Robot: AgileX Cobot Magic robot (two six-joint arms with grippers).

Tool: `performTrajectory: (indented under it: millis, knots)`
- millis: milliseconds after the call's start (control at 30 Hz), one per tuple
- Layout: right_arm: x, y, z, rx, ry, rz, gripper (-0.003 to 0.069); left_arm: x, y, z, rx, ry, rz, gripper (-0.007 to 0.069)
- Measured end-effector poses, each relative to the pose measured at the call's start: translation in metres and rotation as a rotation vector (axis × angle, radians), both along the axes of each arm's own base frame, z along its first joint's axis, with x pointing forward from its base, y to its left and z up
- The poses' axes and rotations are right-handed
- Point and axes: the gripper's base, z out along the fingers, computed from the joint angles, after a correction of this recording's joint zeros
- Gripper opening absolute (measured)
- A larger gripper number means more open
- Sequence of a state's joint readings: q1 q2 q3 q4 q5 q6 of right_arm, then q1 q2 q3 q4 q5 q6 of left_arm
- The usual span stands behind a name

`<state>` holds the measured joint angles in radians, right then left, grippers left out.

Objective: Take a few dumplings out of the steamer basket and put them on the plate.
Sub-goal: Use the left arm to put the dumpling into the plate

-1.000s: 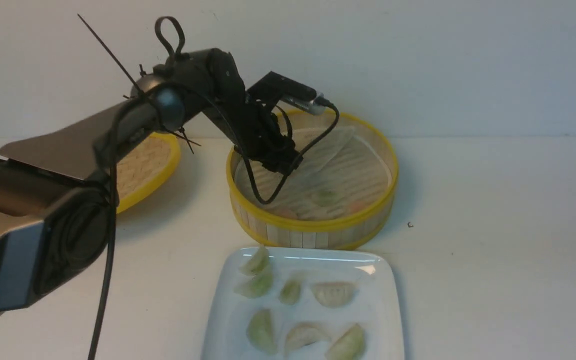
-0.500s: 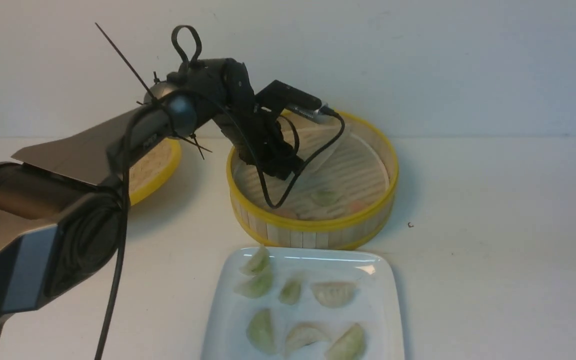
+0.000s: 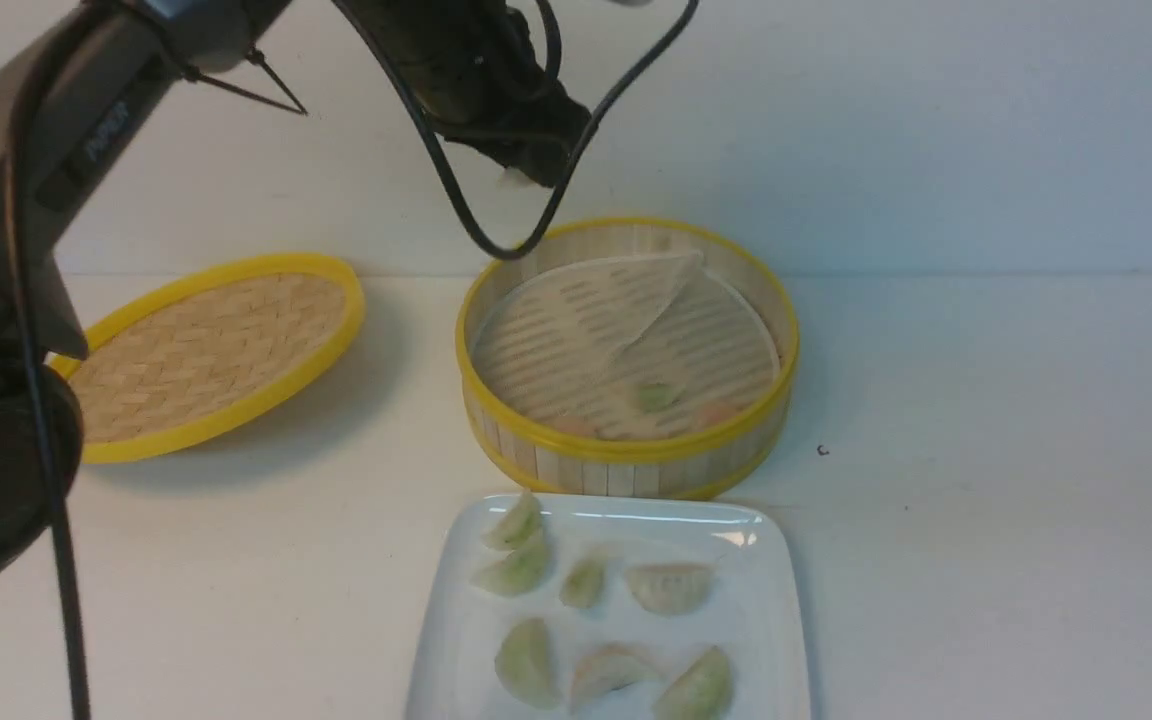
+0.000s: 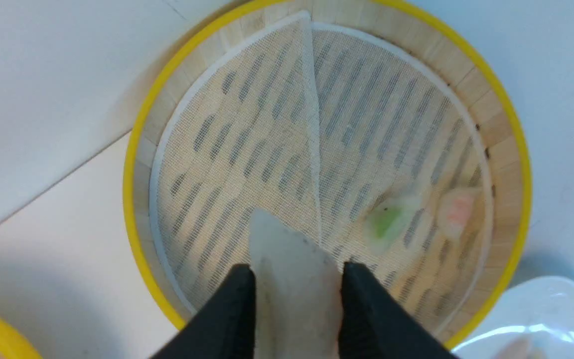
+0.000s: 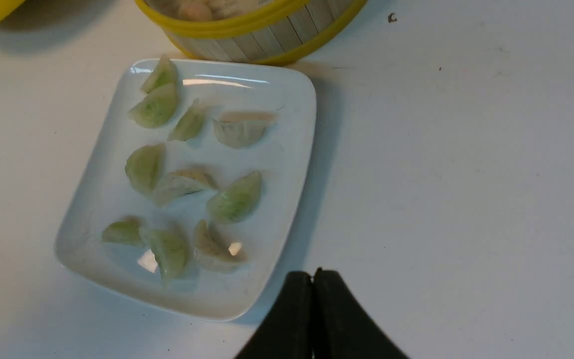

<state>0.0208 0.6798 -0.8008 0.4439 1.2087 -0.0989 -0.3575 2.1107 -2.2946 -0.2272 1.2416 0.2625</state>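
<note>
So, closest in, the right end effector (image 5: 313, 274) is clenched on nothing, hanging over the bench (image 5: 466, 199) near a corner of the plate (image 5: 287, 99). That plate carries a bunch of dumplings (image 3: 669, 587), mostly pale green. Just behind it sits the steamer basket (image 3: 626, 462), with a green dumpling (image 3: 654, 396) and a pinkish one (image 3: 719, 410) on its liner. High above that, the left end effector (image 4: 298, 273) is pinching a pale dumpling (image 4: 287, 249).

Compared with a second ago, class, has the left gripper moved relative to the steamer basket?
Yes. The left gripper has risen from inside the steamer basket to well above its rim, carrying a pale dumpling between its jaws.
</note>
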Motion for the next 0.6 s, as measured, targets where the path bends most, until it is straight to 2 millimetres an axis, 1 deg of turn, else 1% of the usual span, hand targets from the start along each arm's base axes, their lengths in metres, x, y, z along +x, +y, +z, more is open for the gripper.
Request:
performTrajectory:
  millis: [67,100,133,167,200,233,300,333,367,433,467,533,600]
  knots:
    - [-0.001,0.0,-0.001,-0.001,0.01,0.005,-0.001,-0.015,0.006,0.015,-0.028,0.012,0.043,0.0194]
    - [-0.001,0.0,-0.001,-0.002,0.015,0.007,-0.001,-0.024,0.008,0.017,-0.033,0.033,0.054,0.0194]
    - [-0.002,0.0,-0.001,-0.004,0.017,0.011,-0.001,-0.034,0.012,0.023,-0.039,0.038,0.059,0.0194]
    - [-0.002,0.0,-0.001,-0.007,0.018,0.015,-0.001,-0.043,0.014,0.02,-0.03,0.065,0.06,0.0194]
    - [-0.002,0.0,-0.001,-0.007,0.018,0.016,-0.001,-0.045,0.014,0.02,-0.029,0.07,0.059,0.0193]
    - [-0.002,0.0,-0.001,-0.015,0.016,0.026,-0.001,-0.066,0.02,0.019,-0.016,0.108,0.059,0.0193]
    - [-0.002,0.0,-0.001,-0.024,0.011,0.037,-0.001,-0.091,0.024,-0.003,0.024,0.208,0.054,0.0193]
    - [-0.002,0.0,-0.001,-0.025,0.011,0.039,-0.001,-0.092,0.024,-0.001,0.021,0.203,0.055,0.0193]
    - [-0.002,0.0,-0.001,-0.028,0.009,0.042,-0.001,-0.111,0.024,-0.024,0.06,0.291,0.04,0.0193]
    - [-0.002,0.0,-0.001,-0.031,0.006,0.046,-0.001,-0.138,0.02,-0.054,0.114,0.395,0.008,0.0193]
    - [-0.002,0.0,-0.001,-0.033,0.005,0.048,-0.001,-0.148,0.019,-0.071,0.139,0.438,-0.004,0.0193]
    - [-0.002,0.0,-0.001,-0.034,0.002,0.049,-0.001,-0.162,0.013,-0.097,0.163,0.468,-0.024,0.0193]
    - [-0.001,0.0,-0.001,-0.038,-0.01,0.05,-0.001,-0.174,0.009,-0.119,0.177,0.478,-0.035,0.0193]
